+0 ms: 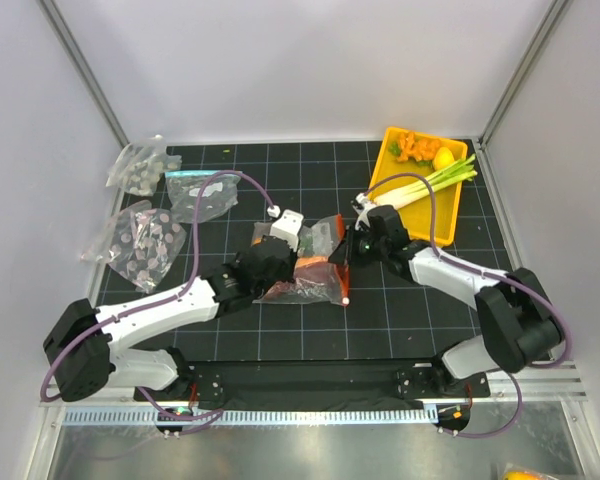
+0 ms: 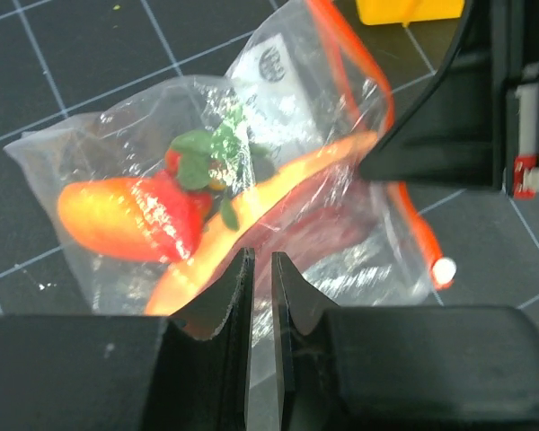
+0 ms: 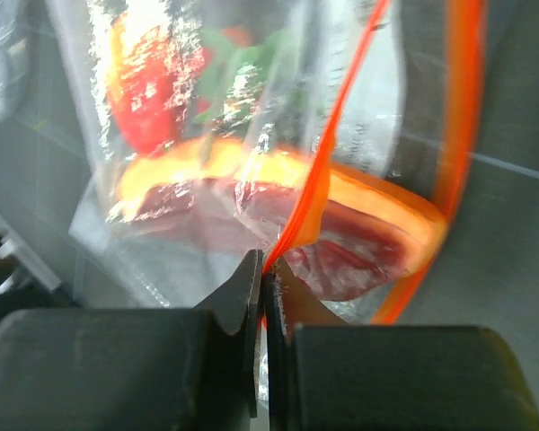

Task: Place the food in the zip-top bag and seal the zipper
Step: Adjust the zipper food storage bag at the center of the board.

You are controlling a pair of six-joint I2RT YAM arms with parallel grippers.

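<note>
Surroundings, top view: the zip-top bag lies flat at the centre of the bench, between the two arms. At 1 o'clock from it sits a yellow tray holding orange carrot pieces, a yellow lemon-like piece and a green onion. At 10 o'clock lies a clear bag with a light-blue strip. Further out, at 9 to 10 o'clock, lie two clear bags of grey dotted pieces. None of these touches the zip-top bag. You have both arms crowded over it, their heads close together.

Contents: the food is inside the bag. The left wrist view shows you a red tomato with green leaves, an orange piece at its 9 o'clock, and a dark-red slab at its 3 o'clock, all under the film.

The left end effector is clenched to a thin slit, with no film pinched between its fingers, over the middle of the bag in the top view.

The right end effector is clenched tight on the zipper; the orange-red strip runs straight into its fingertips. In the top view that grip sits at the bag's 3 o'clock edge. Above the grip, the two sides of the strip stand apart.
</note>
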